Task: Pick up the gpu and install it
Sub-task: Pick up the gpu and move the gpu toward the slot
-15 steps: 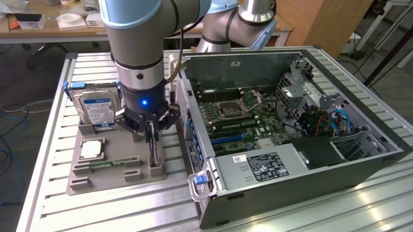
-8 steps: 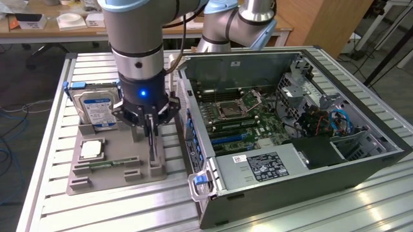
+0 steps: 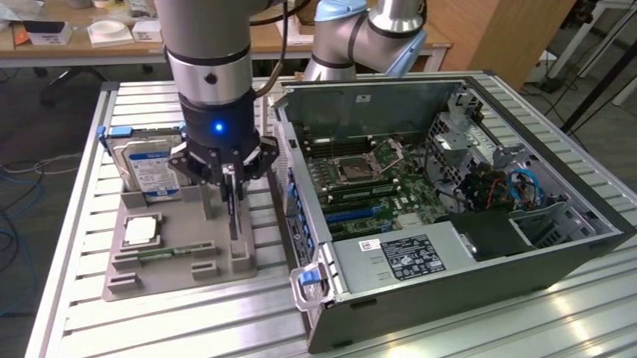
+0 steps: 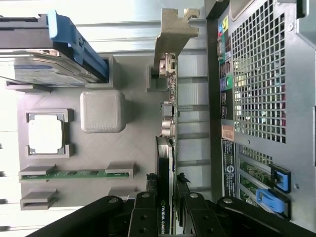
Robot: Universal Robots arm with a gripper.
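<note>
My hand [image 3: 232, 195] hangs straight down over the grey holder tray [image 3: 169, 280], which lies on the slatted counter [image 3: 70, 261]. In the exterior view the tray sits at nine o'clock from the open computer case [image 3: 497, 261]. The gpu [image 3: 235, 224] hangs in the air above the side of the tray nearest the case, and my hand is closed on its upper edge. In the wrist view my fingers [image 4: 147, 200] press one against each flat face of the card, with no gap that I can see. They are set narrow, about the thickness of the card. The card's lower edge looks clear of its slot. Its silver bracket [image 4: 173, 34] is at the far end from my grip, just beside the rear wall of the case.

In the exterior view, a hard drive [image 3: 149, 168] with a blue and white label stands upright in the tray at ten o'clock from my hand. A square processor chip [image 3: 142, 230] lies flat in its pocket at eight o'clock. A narrow green memory stick [image 3: 164, 253] lies below that, at about seven o'clock. Inside the case, at three o'clock from me, the motherboard [image 3: 388, 186] lies exposed. A power supply [image 3: 403, 257] with a white label sits against the near wall at about four o'clock.
</note>
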